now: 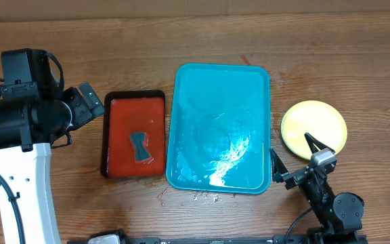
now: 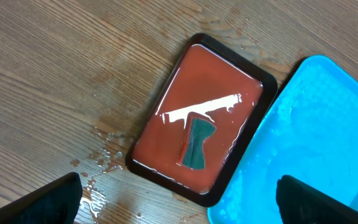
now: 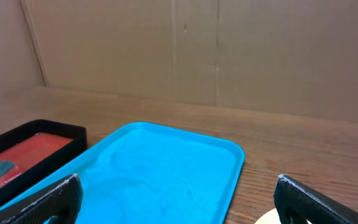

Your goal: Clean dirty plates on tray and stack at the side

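Note:
The turquoise tray (image 1: 215,102) lies mid-table, wet and with no plates on it; it also shows in the left wrist view (image 2: 316,137) and the right wrist view (image 3: 160,168). A pale yellow-green plate (image 1: 313,122) sits on the table right of the tray; a sliver of it shows in the right wrist view (image 3: 269,219). I cannot tell if other plates lie under it; no light blue plate shows. My right gripper (image 1: 295,154) (image 3: 182,205) is open and empty, between the tray's right edge and the plate. My left gripper (image 1: 90,105) (image 2: 179,208) is open and empty, left of the red tray.
A red tray with a black rim (image 1: 117,115) (image 2: 166,106) lies left of the turquoise tray, holding water and a dark green sponge (image 1: 139,146) (image 2: 197,143). Water drops lie on the table (image 1: 205,196) in front of the tray. A cardboard wall (image 3: 197,50) stands behind.

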Controlling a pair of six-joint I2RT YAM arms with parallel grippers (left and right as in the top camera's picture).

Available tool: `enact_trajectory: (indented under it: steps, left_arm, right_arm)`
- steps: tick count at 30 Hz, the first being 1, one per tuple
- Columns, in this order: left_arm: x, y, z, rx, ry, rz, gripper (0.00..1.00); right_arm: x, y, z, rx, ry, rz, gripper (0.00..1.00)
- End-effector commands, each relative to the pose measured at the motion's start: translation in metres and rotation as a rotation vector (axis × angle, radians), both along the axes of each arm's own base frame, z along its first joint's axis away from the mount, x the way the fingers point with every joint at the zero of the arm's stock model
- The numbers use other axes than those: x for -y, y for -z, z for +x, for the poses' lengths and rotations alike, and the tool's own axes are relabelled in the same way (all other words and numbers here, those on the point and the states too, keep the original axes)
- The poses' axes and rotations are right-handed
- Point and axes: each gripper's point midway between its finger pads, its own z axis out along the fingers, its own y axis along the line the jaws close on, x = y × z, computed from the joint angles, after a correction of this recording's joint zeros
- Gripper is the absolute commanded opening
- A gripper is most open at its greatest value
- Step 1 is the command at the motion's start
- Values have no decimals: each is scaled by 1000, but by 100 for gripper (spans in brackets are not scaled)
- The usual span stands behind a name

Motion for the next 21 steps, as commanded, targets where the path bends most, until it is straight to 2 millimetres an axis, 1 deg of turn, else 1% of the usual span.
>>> enact_trajectory:
  steps: [1, 19, 21]
  left_arm:
    - [0, -5, 2, 13, 16, 18, 100]
    - [1, -4, 2, 12, 19, 18, 100]
    - [3, -9, -1, 29, 25, 20, 100]
  right_arm:
    - [-3, 1, -1, 9, -13, 0, 100]
    - [-3, 1, -1, 9, -13, 0, 100]
    - [-3, 1, -1, 9, -13, 0, 100]
